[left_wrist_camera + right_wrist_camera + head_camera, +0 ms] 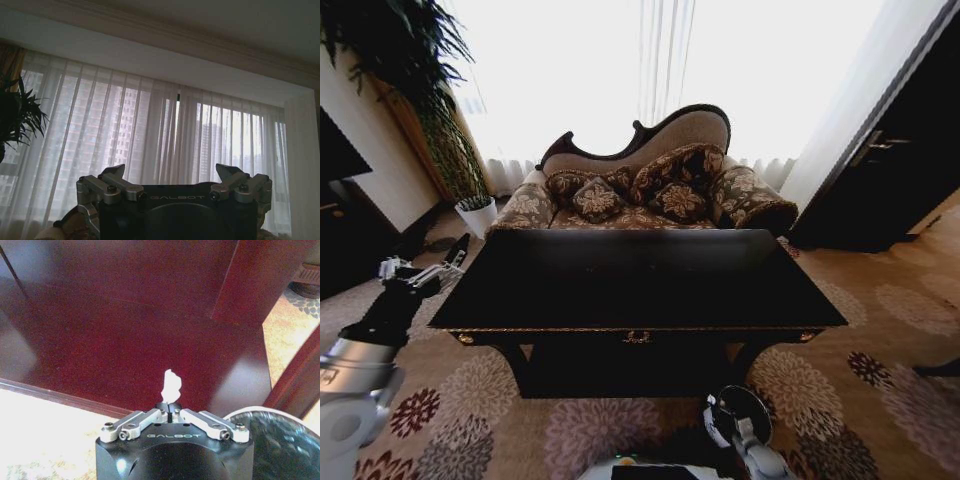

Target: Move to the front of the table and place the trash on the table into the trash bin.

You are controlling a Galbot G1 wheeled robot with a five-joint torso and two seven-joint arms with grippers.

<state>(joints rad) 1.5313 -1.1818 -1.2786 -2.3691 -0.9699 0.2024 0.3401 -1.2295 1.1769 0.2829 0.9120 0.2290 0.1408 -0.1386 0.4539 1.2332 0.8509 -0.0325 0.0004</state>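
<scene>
The black glossy table (620, 285) stands in front of me. Down by its front right leg, my right gripper (718, 422) is shut on a small white scrap of trash (171, 386) that sticks up from its closed fingertips (171, 407). It hangs low in front of the table's dark red-brown lower panel (125, 325). The trash bin (280, 440), round with a light rim and a dark inside, sits right beside this gripper, and from the head view it looks like a dark circle (752, 405). My left gripper (445, 262) is raised off the table's left end, open (172, 172) and holding nothing.
A patterned brown sofa (650, 195) stands right behind the table, with bright curtained windows (150, 125) beyond it. A tall plant in a white pot (475, 213) is at the back left, and a dark door (890, 170) at the right. Flowered carpet (860, 340) lies around the table.
</scene>
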